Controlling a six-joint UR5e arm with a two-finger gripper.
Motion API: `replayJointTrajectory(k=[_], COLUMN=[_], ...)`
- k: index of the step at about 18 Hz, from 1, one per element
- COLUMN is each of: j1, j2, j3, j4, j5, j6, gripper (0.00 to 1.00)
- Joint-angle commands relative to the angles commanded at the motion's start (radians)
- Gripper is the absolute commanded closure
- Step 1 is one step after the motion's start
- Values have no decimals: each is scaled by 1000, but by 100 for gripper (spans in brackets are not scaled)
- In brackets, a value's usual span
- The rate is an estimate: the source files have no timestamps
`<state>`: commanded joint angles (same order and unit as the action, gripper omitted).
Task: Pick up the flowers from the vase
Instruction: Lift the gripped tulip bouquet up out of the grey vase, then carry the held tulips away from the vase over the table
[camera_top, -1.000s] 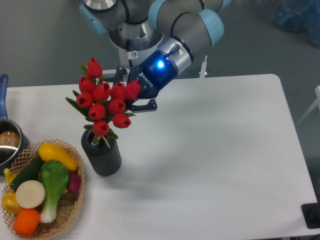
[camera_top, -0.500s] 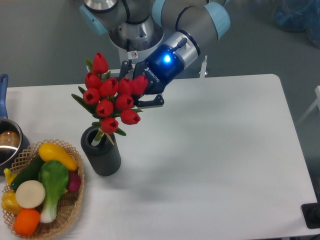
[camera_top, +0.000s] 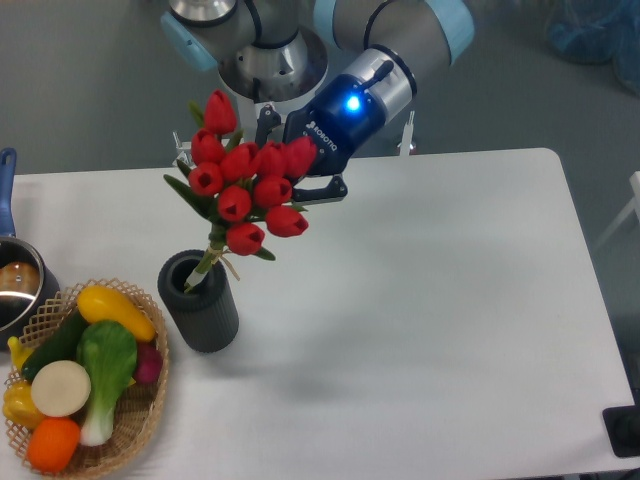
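Note:
The flowers (camera_top: 246, 186), a bunch of red tulip buds with green leaves, hang tilted above the table, and only the tied stem ends still dip into the mouth of the vase (camera_top: 200, 303). That vase is a short dark grey ribbed cylinder standing upright at the left of the white table. My gripper (camera_top: 290, 172) comes in from the upper right with its blue light on. It is shut on the flowers among the buds, which hide most of its fingers.
A woven wicker basket (camera_top: 140, 415) with several toy vegetables sits at the front left, close to the vase. A pot with a blue handle (camera_top: 12, 280) is at the left edge. The white table (camera_top: 430, 300) stretches to the right.
My gripper has risen and shifted right with the flowers in it. The stems have slid most of the way up out of the vase, which has stayed in place.

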<state>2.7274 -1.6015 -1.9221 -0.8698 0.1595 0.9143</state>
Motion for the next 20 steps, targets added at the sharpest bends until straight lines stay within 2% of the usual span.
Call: replayJointTrajectory(k=[9, 12, 15, 17, 20], j1=[21, 32, 81, 110, 113], j2=[-2, -12, -17, -26, -26], j3=[11, 46, 87, 126, 158], j4=[2, 2, 3, 3, 3], j5=[-31, -22, -15, 35, 211], j6=[-17, -9, -8, -2, 28], gripper=[84, 84, 83, 83, 83])
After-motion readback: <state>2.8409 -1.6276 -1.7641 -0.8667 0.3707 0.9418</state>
